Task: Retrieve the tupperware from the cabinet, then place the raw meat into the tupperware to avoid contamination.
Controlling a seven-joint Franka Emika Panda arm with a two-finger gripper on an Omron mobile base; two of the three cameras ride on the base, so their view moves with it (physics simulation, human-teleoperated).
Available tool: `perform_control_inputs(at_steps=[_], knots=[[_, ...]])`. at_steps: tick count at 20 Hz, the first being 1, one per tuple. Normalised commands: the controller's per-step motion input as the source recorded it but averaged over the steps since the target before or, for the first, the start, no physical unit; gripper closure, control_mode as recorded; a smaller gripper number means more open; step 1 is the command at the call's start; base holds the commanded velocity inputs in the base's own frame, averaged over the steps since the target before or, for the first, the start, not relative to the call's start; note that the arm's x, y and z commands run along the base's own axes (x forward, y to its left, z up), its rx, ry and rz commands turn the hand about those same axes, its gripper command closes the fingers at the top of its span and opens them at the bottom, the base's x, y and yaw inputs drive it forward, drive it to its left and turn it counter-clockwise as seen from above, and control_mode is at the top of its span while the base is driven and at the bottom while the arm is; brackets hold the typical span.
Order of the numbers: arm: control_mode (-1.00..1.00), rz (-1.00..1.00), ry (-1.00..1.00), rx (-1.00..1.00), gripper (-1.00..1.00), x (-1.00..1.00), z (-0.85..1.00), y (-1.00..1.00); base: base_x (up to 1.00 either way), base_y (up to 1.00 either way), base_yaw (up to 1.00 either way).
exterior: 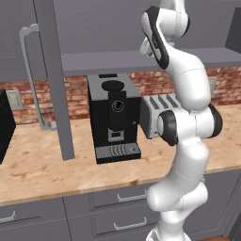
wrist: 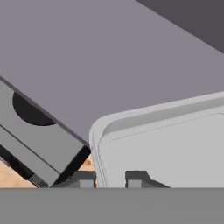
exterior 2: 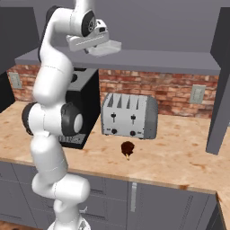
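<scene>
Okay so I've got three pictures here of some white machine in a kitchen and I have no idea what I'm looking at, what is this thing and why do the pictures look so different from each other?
It is a computer-rendered kitchen with a white robot arm that ends in a two-finger gripper.

Two pictures come from cameras riding behind the arm, one on its left and one on its right, both looking forward over the counter. The third comes from a camera on the hand itself, looking along the fingers, so everything looks close and tilted.

On the counter stand a black coffee machine and a silver toaster. In front of the toaster lies the raw meat, a small dark reddish lump.

The gripper is shut on the rim of the tupperware, a pale shallow box, up at the shelf of the open cabinet.
</scene>
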Motion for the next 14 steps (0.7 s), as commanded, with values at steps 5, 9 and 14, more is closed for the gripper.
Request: perform_control_inputs(at_steps=[5,9,14], knots=[[-1.00,0.04,-0.06,0.00,1.00,-0.75,0.00,-0.09,0.00,0.00,0.00],[-1.00,0.04,-0.06,0.00,1.00,-0.76,0.00,-0.08,0.00,0.00,0.00],[-1.00,0.04,-0.03,0.00,1.00,-0.79,0.00,-0.06,0.00,0.00,0.00]])
